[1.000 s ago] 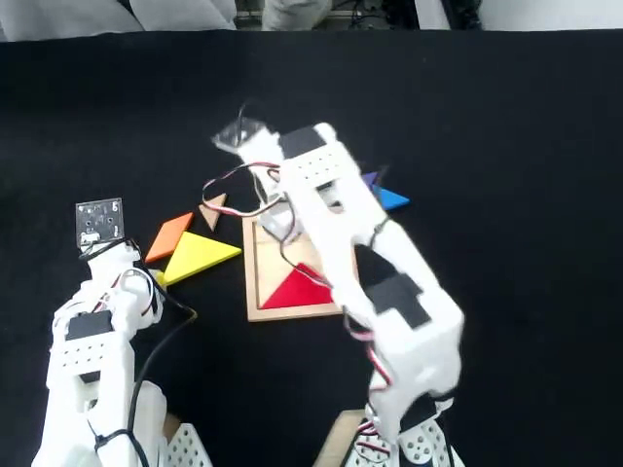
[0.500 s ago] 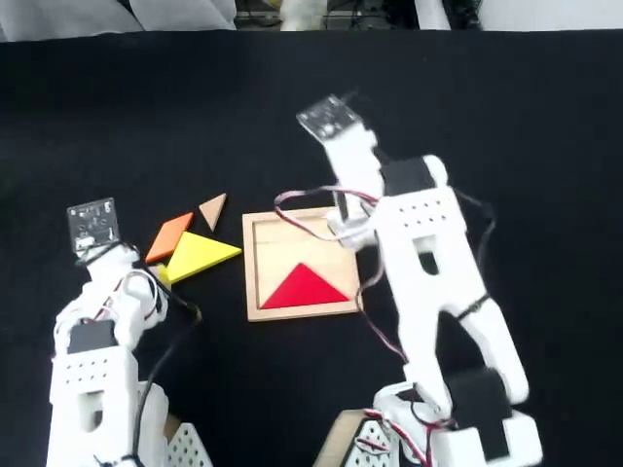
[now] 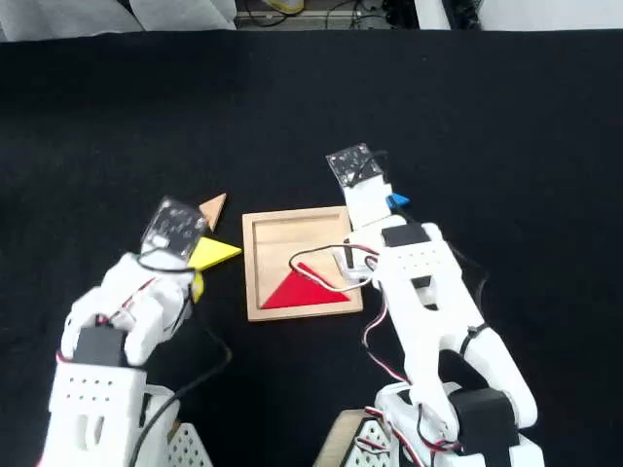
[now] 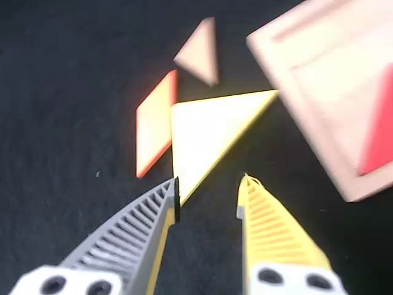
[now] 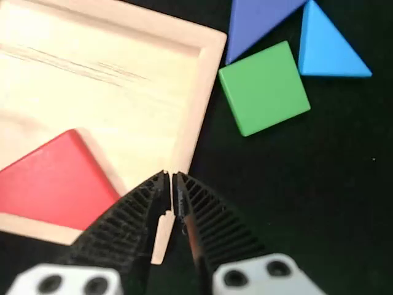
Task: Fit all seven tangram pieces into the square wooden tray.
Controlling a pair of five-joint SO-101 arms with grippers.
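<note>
We see our left end effector (image 4: 209, 187) partly open beside the yellow triangle (image 4: 209, 132), left of the square wooden tray (image 3: 292, 232). Our right end effector (image 5: 171, 178), pinched empty, hovers over its right rim; a red triangle (image 3: 304, 289) lies inside.

A red triangle (image 3: 302, 290) is seen in the pale wooden tray (image 3: 282, 233). On the black cloth (image 3: 506, 117) a yellow triangle (image 4: 206, 132), orange parallelogram (image 4: 153, 123), tan triangle (image 4: 199, 52), green square (image 5: 264, 87), light blue triangle (image 5: 328, 46) and indigo triangle (image 5: 258, 18) are shown. The left gripper (image 4: 209, 187) is ribbed grey and yellow, the right gripper (image 5: 171, 178) black.
</note>
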